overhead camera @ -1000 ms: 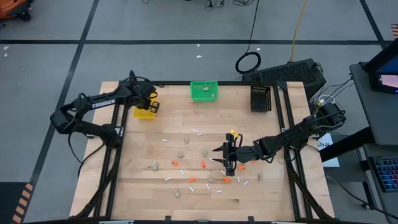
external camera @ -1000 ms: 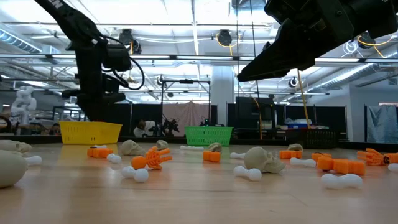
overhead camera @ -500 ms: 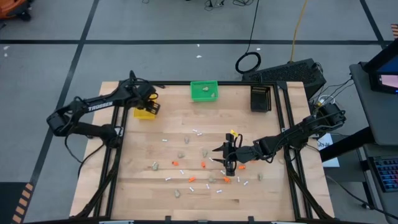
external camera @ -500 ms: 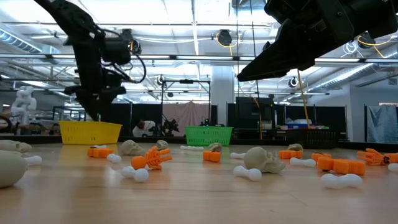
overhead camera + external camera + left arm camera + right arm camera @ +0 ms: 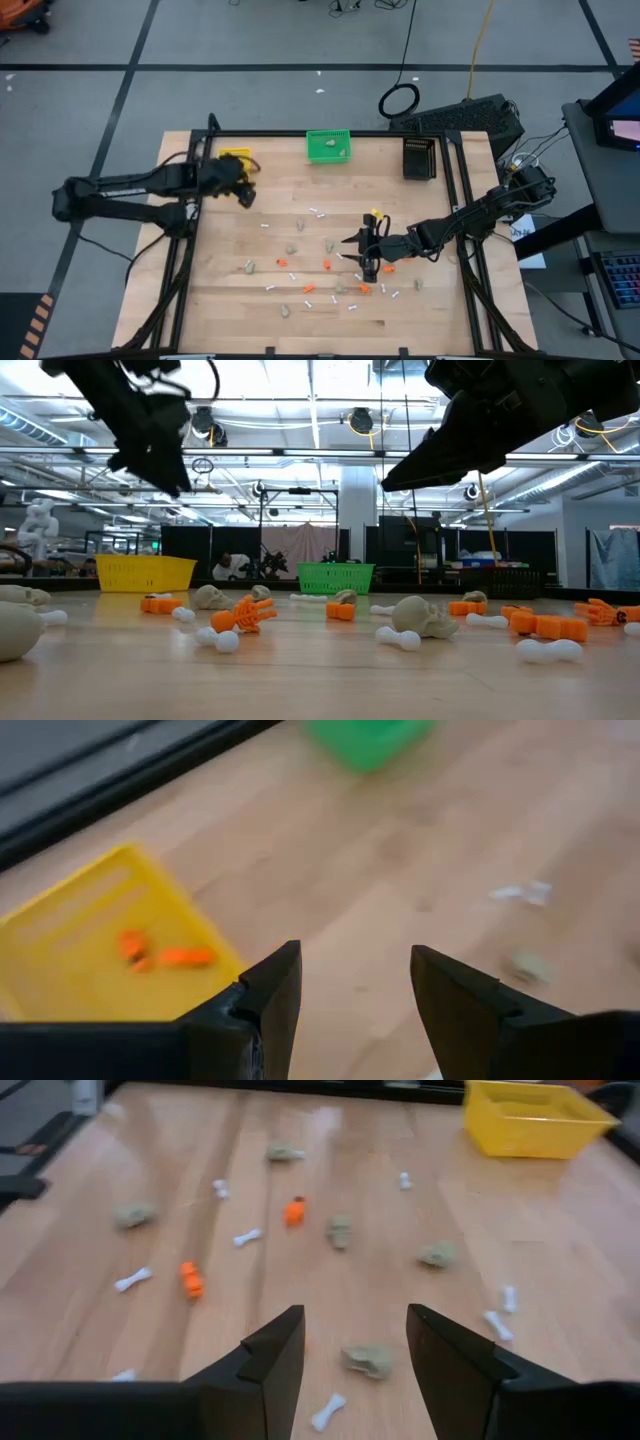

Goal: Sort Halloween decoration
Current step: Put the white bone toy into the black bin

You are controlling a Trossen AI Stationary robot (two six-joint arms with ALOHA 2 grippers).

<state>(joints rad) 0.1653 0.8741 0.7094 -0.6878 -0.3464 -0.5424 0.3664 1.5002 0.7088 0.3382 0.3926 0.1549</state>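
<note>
1. Orange bits, beige-grey lumps and thin white sticks, the Halloween decoration (image 5: 330, 268), lay strewn over the middle and near half of the wooden desk (image 5: 230, 240), most of them toward the right arm's side.
2. Two orange bits (image 5: 160, 952) were already lying in the yellow bin (image 5: 70, 950) at the far left corner, and two beige lumps sat in the green bin (image 5: 328, 146) at the far edge; the black bin (image 5: 419, 157) stood at the far right.
3. The right claw (image 5: 368, 262) hung directly over the thick of the scatter, its fingers parted and empty, with a beige-grey lump (image 5: 368, 1359) just ahead of it on the desk.
4. The left claw (image 5: 243, 192) was raised off the desk just beside the yellow bin, its fingers also apart and holding nothing.
5. From the left claw the pieces lay well away, toward the desk's centre and the near edge, with only a white stick (image 5: 522, 893) or two along that path.
6. I judged the right arm the nearer by far for the next pick, needing little more than a drop; the left would need a long reach.
</note>
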